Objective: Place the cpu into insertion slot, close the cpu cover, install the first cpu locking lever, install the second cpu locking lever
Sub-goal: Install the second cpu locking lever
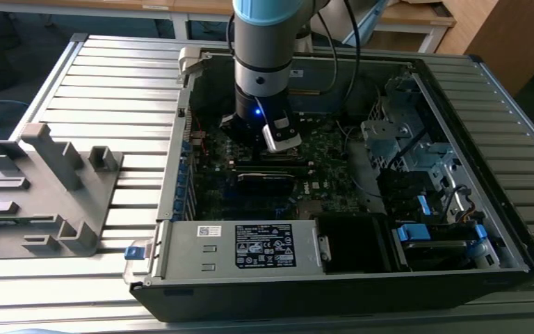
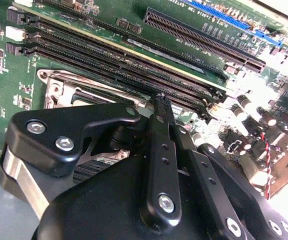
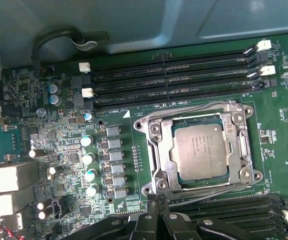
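The cpu (image 3: 200, 150), a flat square chip with a dull grey metal top, lies in the socket on the green motherboard (image 3: 68, 125). The silvery cpu cover (image 3: 160, 147) is folded down flat around it, with the chip showing through its window. Thin wire locking levers run along two opposite sides of the frame (image 3: 194, 110) (image 3: 209, 186). In both wrist views my gripper (image 3: 155, 199) (image 2: 160, 99) is shut with its tips pressed together, just off the socket's edge by one corner. Nothing shows between the fingertips. In the exterior view the gripper (image 1: 283, 142) reaches down into the computer case and hides the socket.
Black memory slots (image 3: 174, 82) flank the socket on both sides. A row of capacitors (image 3: 87, 160) stands beside it. The open case (image 1: 489, 209) holds drive cages and cables on the exterior view's right. A grey fixture (image 1: 53, 188) sits on the slatted table at the exterior view's left.
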